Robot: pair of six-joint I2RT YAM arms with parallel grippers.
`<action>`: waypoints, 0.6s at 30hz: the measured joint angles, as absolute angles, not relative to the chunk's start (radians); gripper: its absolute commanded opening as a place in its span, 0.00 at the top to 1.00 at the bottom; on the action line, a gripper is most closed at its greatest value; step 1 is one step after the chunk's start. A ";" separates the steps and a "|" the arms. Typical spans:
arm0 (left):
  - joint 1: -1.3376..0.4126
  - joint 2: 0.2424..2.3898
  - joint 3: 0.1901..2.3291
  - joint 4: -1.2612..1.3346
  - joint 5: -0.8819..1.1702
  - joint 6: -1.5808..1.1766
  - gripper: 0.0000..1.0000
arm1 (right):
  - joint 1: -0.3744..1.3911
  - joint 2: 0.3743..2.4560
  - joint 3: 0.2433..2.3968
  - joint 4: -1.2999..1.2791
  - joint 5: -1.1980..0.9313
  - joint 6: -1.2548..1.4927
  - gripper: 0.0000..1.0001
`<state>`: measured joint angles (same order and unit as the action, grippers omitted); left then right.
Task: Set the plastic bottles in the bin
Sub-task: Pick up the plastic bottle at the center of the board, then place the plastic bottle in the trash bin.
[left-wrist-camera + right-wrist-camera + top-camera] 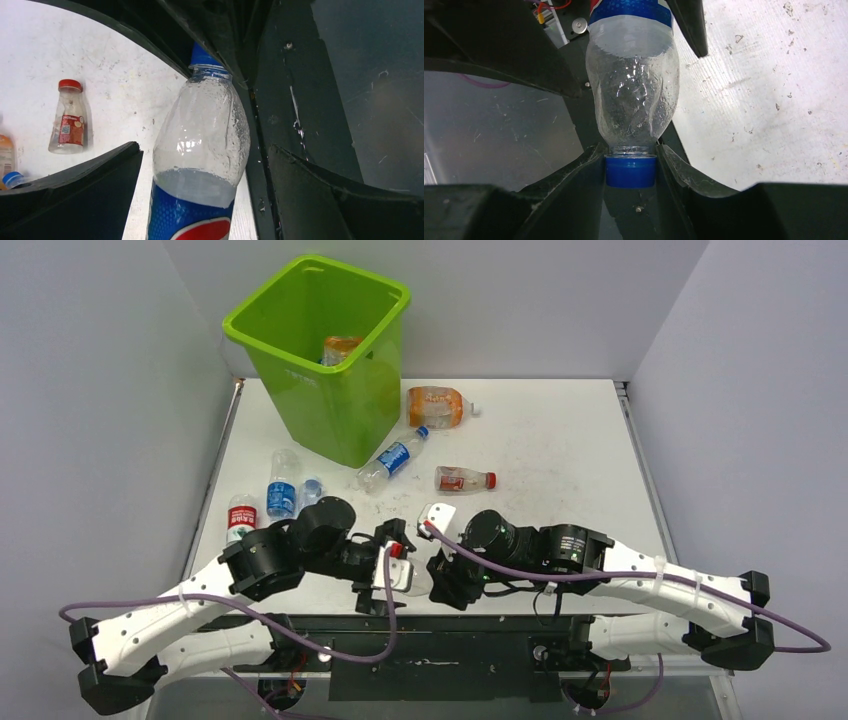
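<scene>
Bright even light; glare on clear bottle (200, 135)

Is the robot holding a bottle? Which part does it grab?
Yes: the right gripper pinches the clear bottle by its blue cap. The left gripper stands open around its body.

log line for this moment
right jaws: shut on cap of blue-label bottle | left jaws: open around its body | bin: far left

One bottle (341, 348) inside the bin (318, 405)
</scene>
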<state>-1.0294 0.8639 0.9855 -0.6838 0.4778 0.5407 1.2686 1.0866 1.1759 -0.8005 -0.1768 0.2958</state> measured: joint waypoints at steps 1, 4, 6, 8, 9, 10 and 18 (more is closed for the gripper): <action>-1.043 0.876 0.991 -0.693 0.469 0.548 0.03 | 1.269 1.089 1.185 -0.808 -0.183 0.292 0.95; -1.056 0.916 1.002 -0.704 0.437 0.562 0.15 | 1.269 1.096 1.212 -0.824 -0.193 0.281 0.95; -1.058 0.936 1.002 -0.707 0.418 0.564 0.21 | 1.269 1.097 1.225 -0.827 -0.193 0.276 0.95; -1.059 0.942 1.002 -0.704 0.406 0.563 0.32 | 1.269 1.097 1.230 -0.832 -0.192 0.273 0.95; -1.059 0.941 1.002 -0.701 0.403 0.562 0.43 | 1.268 1.097 1.233 -0.837 -0.192 0.272 0.95; -1.059 0.940 1.002 -0.698 0.401 0.559 0.51 | 1.268 1.098 1.235 -0.842 -0.189 0.270 0.95; -1.065 0.909 0.964 -0.603 0.369 0.510 0.64 | 1.263 1.091 1.265 -0.847 -0.152 0.255 0.07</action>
<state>-1.0645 0.9089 0.9642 -0.6029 0.3687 0.5102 1.2633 1.0908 1.2648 -0.8471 -0.1520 0.2550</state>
